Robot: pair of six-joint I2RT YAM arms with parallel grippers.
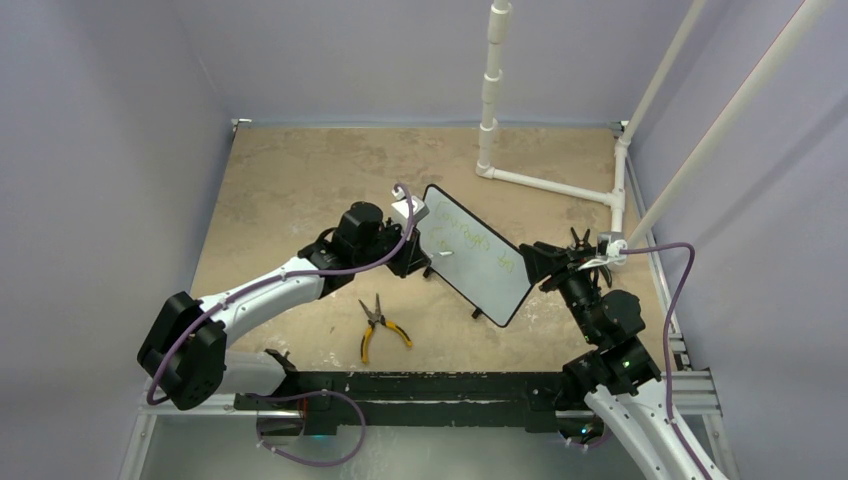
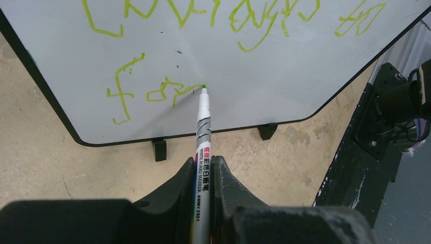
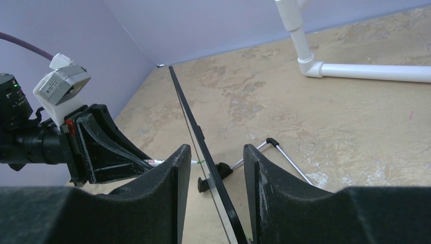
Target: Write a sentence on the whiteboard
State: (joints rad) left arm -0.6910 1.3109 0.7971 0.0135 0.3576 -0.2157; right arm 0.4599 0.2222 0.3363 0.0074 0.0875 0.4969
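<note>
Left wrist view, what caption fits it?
Left claw holds a marker, its green tip on the whiteboard ending the second row of scrawl.

The whiteboard [image 1: 478,255] has a white-grey face inside a thin black frame, with black feet. The sentence [image 2: 249,23] on it is yellow-green scrawl in two rows. The marker [image 2: 203,127] has a white and silver-grey barrel, a green tip, black and red lettering and a strip of rainbow colours down one side. The left gripper [image 2: 203,163] and the right gripper [image 3: 216,152] are both matt black. The arms [image 1: 265,290] are white with black joints, and purple cables [image 1: 683,290] run along them. The table [image 1: 290,180] is mottled tan with paler patches. The pliers [image 1: 380,325] have yellow handles with black streaks and a dark head. The pipes [image 1: 550,185] are white, and the walls [image 1: 100,150] are pale lilac.
</note>
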